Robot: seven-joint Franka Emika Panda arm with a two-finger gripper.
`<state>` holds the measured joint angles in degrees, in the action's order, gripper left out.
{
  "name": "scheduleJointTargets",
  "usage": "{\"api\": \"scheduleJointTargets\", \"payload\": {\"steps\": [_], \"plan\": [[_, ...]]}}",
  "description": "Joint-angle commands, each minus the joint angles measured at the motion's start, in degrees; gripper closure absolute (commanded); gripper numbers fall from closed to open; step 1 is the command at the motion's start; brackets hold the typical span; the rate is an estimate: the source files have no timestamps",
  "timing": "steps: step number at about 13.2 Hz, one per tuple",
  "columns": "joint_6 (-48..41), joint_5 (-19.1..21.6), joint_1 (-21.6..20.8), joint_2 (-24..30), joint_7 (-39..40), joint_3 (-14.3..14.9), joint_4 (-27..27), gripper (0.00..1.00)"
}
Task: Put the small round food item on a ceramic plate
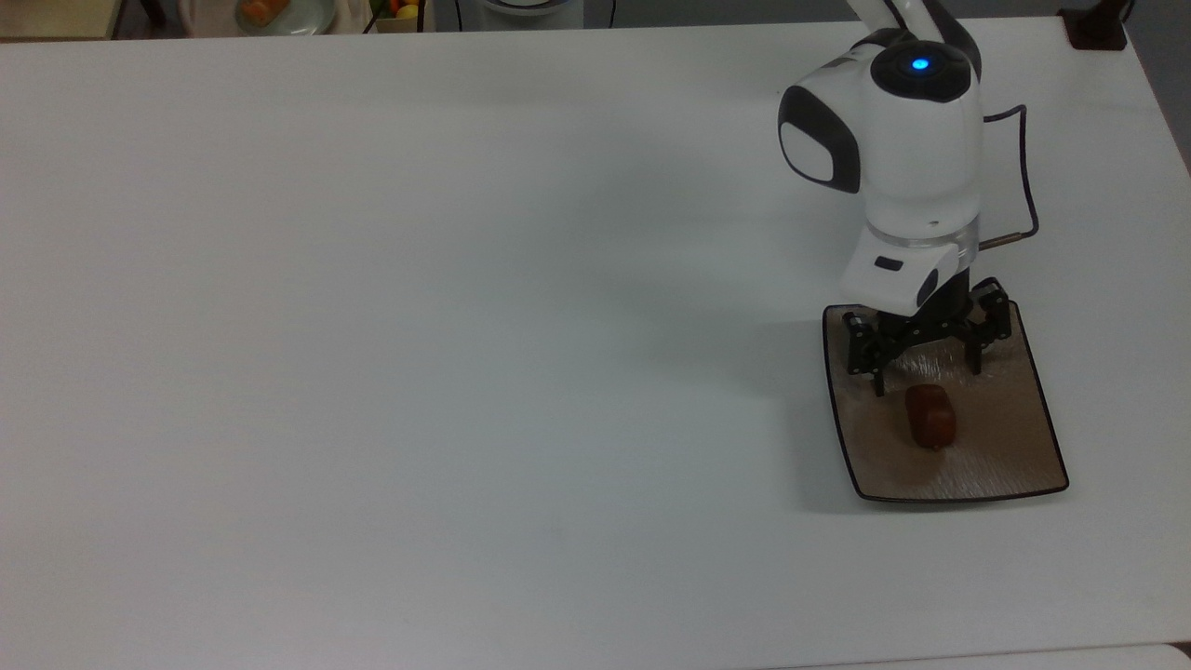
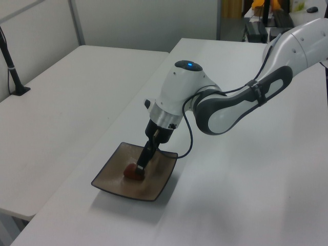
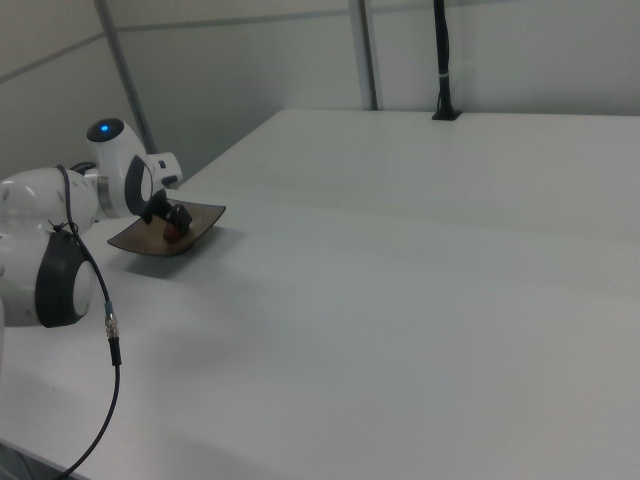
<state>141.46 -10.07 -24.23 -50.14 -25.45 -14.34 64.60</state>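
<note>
The small round food item is lying on the ceramic plate, at about the plate's middle in the top view, and nothing is gripping it. The gripper is hanging just above the arm's end of the plate with its jaws spread wide, one fingertip on either side of the lump's near end and both apart from it, so the jaws are holding nothing. In the left view the fingers are reaching down close to the lump, and from that angle it is hard to tell whether a tip is brushing it. The plate is sitting flat on the white table, near the table's edge in the left view. Judging from this, the placing itself is looking done and what is remaining is for the arm to be getting clear. The risk is lying in that retreat: the lump is rounded and glossy and the plate's surface is only slightly dished, so a fingertip dragging sideways rather than rising straight could be nudging it into a roll toward the rim or off it. A low finger could also be catching the near rim and shifting or tipping the light plate. If the lump is at all sticky, it could be clinging to a tip and lifting away with it.
</note>
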Motion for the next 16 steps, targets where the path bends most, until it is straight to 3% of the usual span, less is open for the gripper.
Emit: {"api": "scheduleJointTargets", "payload": {"steps": [1,2,4,6,7,9,12,14,16], "plan": [[-0.58,-0.14,-0.38,9.76,-2.15,3.43,5.76,0.0],[-1.97,0.05,0.49,14.67,-2.15,3.96,9.45,0.0],[-14.57,0.66,3.39,22.6,-1.88,3.88,12.21,0.0],[-29.68,8.0,6.81,30.5,-1.71,3.97,13.0,0.0],[-33.06,10.13,8.83,33.5,-1.45,3.97,15.01,0.0],[-37.38,10.86,12.35,42.19,-0.3,4.4,22.37,0.0],[-43.88,11.21,15.08,49.16,1.1,5.54,27.23,0.0],[-51.69,12.95,18.32,50.66,7.31,5.55,27.68,0.0],[-53.22,15.33,21.23,53.03,15.04,5.55,29.86,0.0]]}}
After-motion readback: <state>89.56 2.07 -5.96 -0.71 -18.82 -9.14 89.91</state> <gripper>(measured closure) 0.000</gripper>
